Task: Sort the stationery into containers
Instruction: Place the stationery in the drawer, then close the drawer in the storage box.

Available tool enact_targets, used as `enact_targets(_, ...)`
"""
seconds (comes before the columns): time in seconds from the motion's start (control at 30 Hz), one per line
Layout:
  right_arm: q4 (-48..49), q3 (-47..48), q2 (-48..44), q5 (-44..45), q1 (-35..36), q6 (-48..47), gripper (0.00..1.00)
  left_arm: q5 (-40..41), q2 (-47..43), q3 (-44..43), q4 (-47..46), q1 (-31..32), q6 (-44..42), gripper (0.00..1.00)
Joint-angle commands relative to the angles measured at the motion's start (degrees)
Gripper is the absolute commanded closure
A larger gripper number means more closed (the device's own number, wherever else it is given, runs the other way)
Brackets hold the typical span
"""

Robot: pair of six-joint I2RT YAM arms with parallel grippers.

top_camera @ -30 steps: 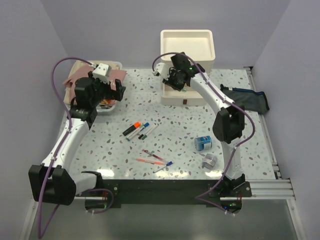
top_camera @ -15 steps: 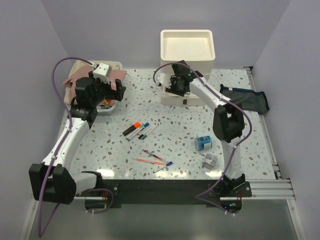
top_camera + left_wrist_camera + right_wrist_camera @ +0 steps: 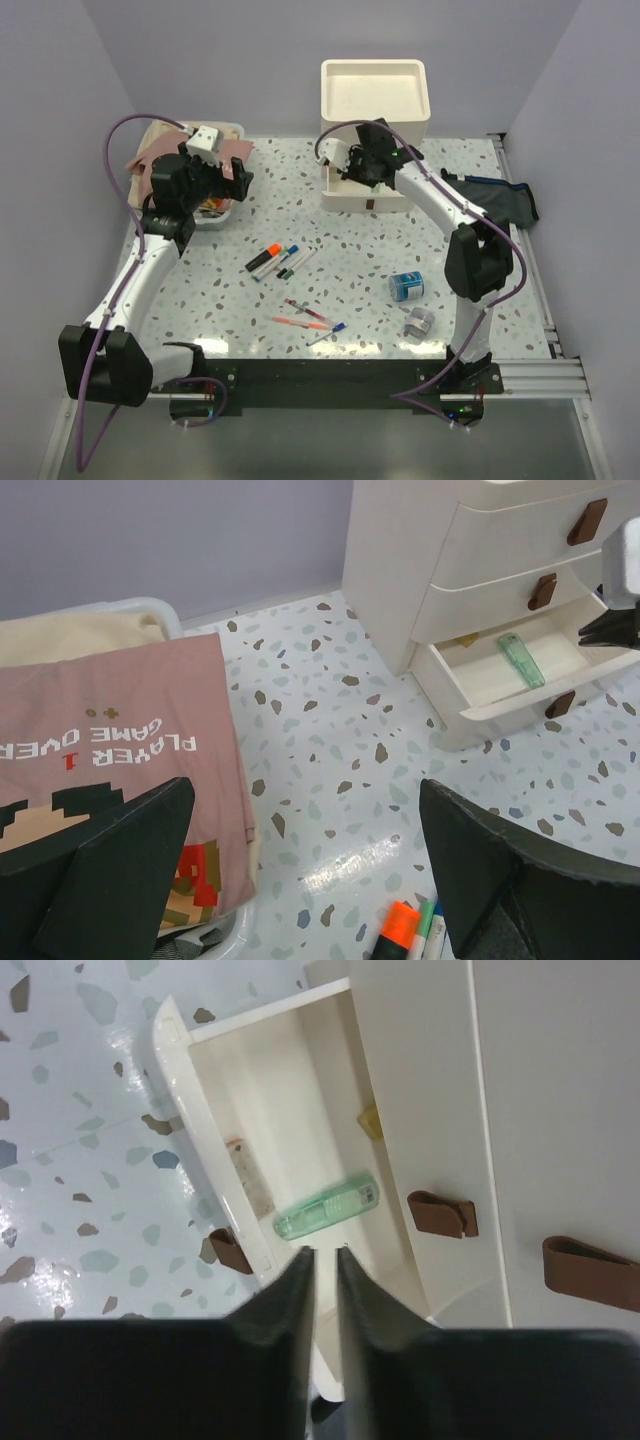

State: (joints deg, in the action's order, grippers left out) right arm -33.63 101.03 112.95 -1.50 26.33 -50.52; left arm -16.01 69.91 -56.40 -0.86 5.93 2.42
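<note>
See the pale-green highlighter (image 3: 327, 1210) in the open bottom drawer (image 3: 195, 1130) at the far side, just off the nearly closed, empty right jaws, note the left jaws wide at far left, and grip the light, stiff, slippery markers (image 3: 277, 258) mid-worktop (image 3: 350, 250) across the barrel's middle.

A robot lab cell: speckled table (image 3: 360, 250) boxed in by bare lilac walls (image 3: 250, 60)

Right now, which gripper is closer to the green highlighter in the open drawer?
Right. The right gripper hangs just above the highlighter, which lies in the open bottom drawer. The left gripper is well off to the left, beside the pink shirt.
</note>
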Motion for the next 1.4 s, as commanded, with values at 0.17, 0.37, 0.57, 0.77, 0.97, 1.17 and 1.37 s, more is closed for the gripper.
enact_targets(0.17, -6.6, -3.1, -0.2, -5.6, -0.7, 3.9, 1.0, -1.0, -0.2, -1.0, -3.4, -0.4, 1.0, 0.0)
enact_targets(0.37, -6.5, -1.1, 2.4, -4.8, -0.9, 4.3, 1.0, -0.9, 0.3, -1.2, -3.4, -0.5, 0.9, 0.0)
enact_targets(0.57, -7.7, 2.8, 6.7, -4.4, -1.5, 4.6, 1.0, -1.0, 1.0, -1.2, -3.3, -0.4, 0.9, 0.0)
enact_targets(0.77, -4.5, 4.2, 8.3, -1.9, -1.8, 4.7, 1.0, -0.7, 1.8, -1.5, -3.1, -0.5, 0.7, 0.0)
enact_targets(0.97, -0.1, 5.2, 9.5, 1.3, -2.3, 3.6, 1.0, -1.0, 2.8, -1.9, -3.4, -0.5, 1.0, 0.0)
enact_targets(1.17, 2.2, 5.8, 11.0, 4.8, -2.6, 2.2, 1.0, -1.0, 3.5, -2.1, -3.6, -0.4, 1.0, 0.0)
enact_targets(1.37, 5.7, 5.3, 11.5, 7.6, -2.9, 2.6, 1.0, -1.0, 3.7, -1.9, -3.7, -0.5, 1.3, 0.0)
